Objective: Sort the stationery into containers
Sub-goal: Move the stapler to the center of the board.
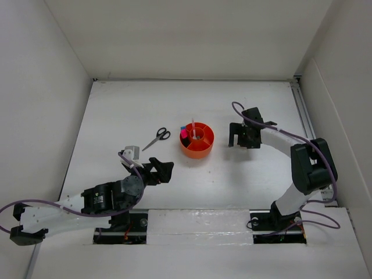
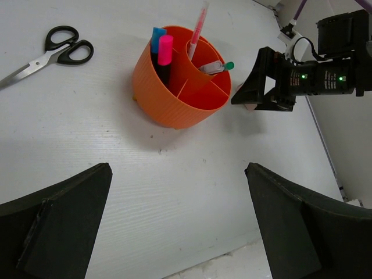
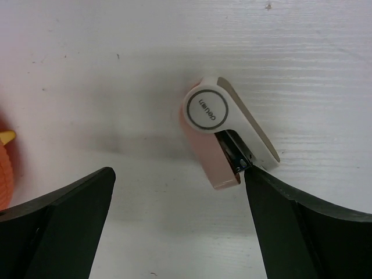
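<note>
The round orange organizer [image 1: 196, 141] [image 2: 183, 87] stands mid-table. It holds a blue-capped highlighter [image 2: 157, 38], a pink-capped highlighter [image 2: 165, 49], a pink pen [image 2: 199, 26] and a green-tipped pen [image 2: 218, 67]. Black-handled scissors [image 1: 157, 138] [image 2: 55, 53] lie flat on the table to its left. A pinkish-white stapler [image 3: 224, 133] lies flat just ahead of my right gripper [image 3: 179, 172] [image 1: 238, 135], which is open; the stapler's near end meets the tip of the right-hand finger [image 3: 273, 197]. My left gripper [image 2: 178, 167] [image 1: 165, 171] is open over bare table, near and left of the organizer.
White walls enclose the table on three sides. A metal rail [image 1: 303, 110] runs along the right edge. The organizer's orange edge [image 3: 4, 171] shows at the left of the right wrist view.
</note>
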